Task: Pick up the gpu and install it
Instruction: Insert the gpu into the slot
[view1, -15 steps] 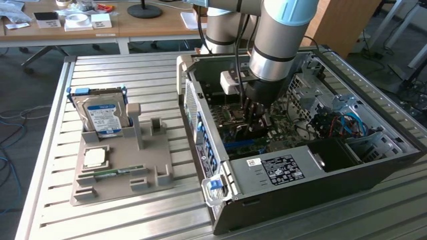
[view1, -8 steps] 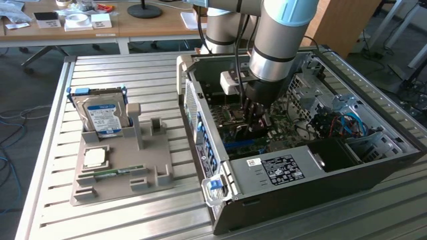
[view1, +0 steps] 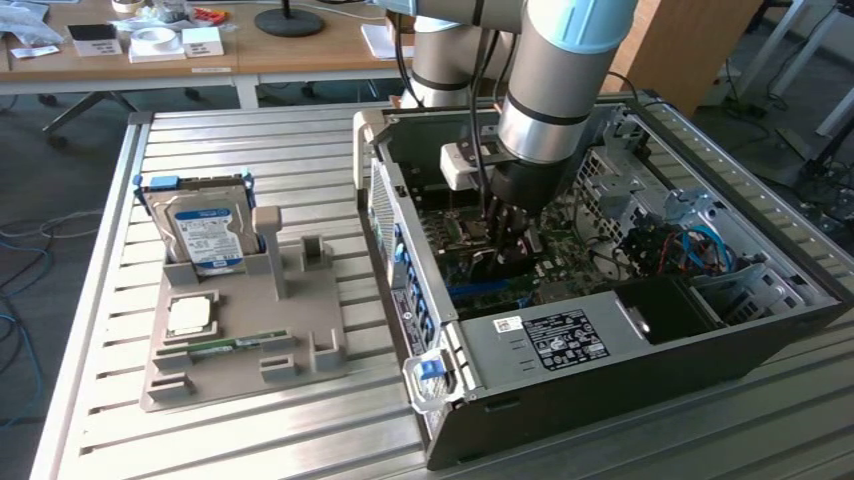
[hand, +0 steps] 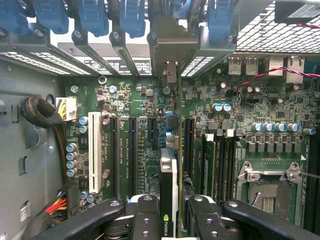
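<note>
On the slatted table (view1: 267, 440) we see the open case (view1: 641, 385): inside, the claw (hand: 172, 216) pinches the gpu (hand: 168, 175), motherboard (hand: 150, 145) beneath.

**Wrist view:** the thin, flat gpu (hand: 168, 175), a green board with a black face, shows edge-on. Its near end is cut off at the frame edge, as are the black metal claw (hand: 170, 202) links flanking it.

**Exterior view:** the claw tips are hidden inside the case. Print on the black-and-white rectangular label (view1: 567, 340) is too small to read.
</note>
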